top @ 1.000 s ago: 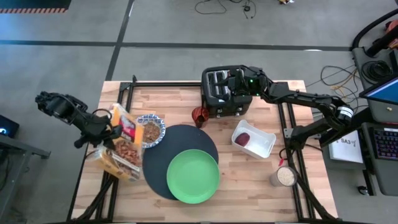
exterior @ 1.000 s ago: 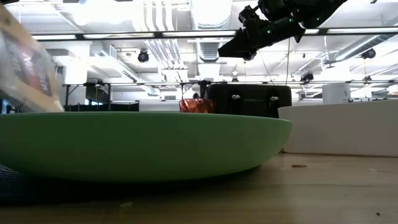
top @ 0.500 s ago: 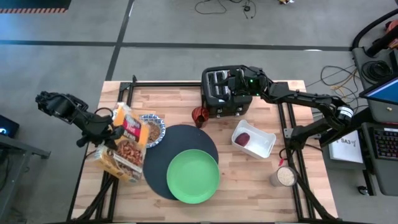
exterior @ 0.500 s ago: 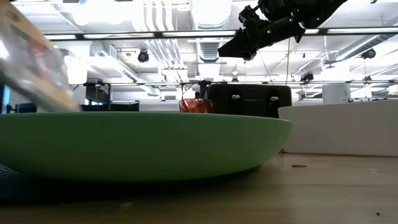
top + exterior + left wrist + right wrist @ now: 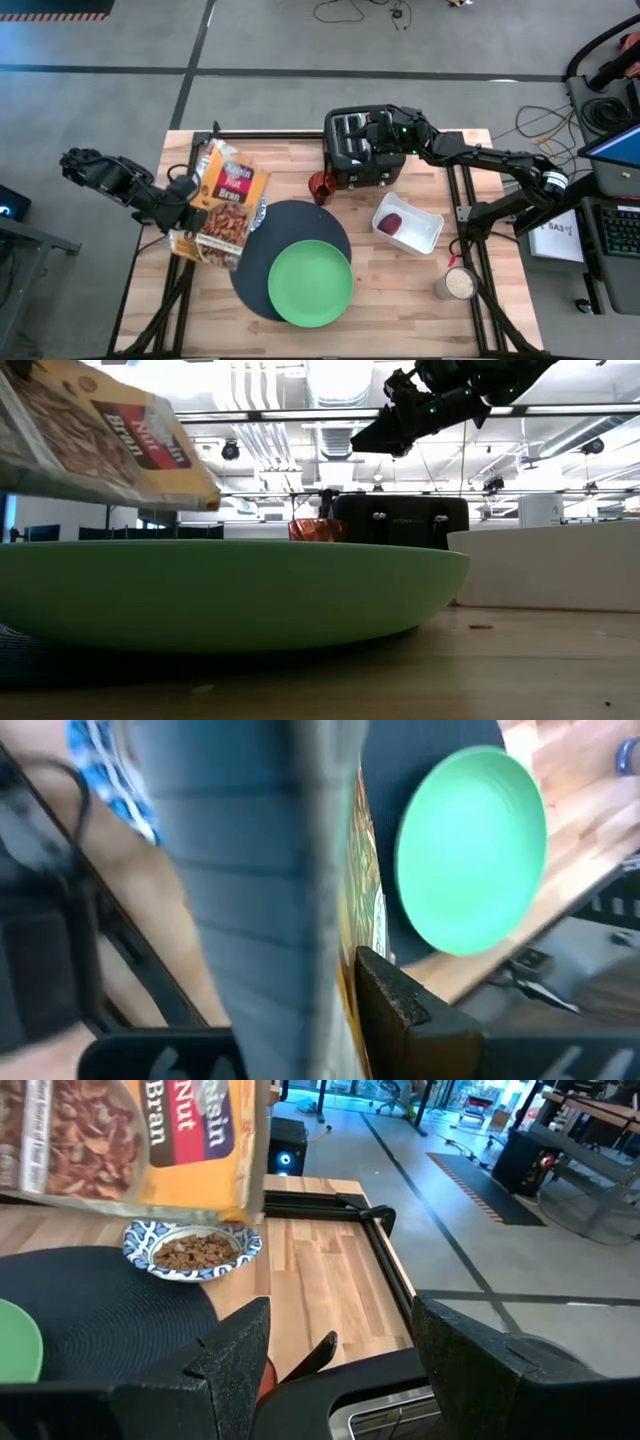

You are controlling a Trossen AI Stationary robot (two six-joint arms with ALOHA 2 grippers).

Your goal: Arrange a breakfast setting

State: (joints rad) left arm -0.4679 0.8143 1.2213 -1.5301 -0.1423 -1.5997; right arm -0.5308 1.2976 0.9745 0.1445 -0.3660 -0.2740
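Now tipped flatter over the bowl (image 5: 192,1250), the light, stiff cereal box (image 5: 225,200) sits clamped by the left gripper (image 5: 180,205) near its bottom end.

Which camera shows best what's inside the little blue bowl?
The right wrist view: the blue-and-white bowl sits in the open there, full of brown cereal. In the high view the cereal box covers nearly all of it. The left wrist view shows only a blue patterned patch, and the low view shows none.
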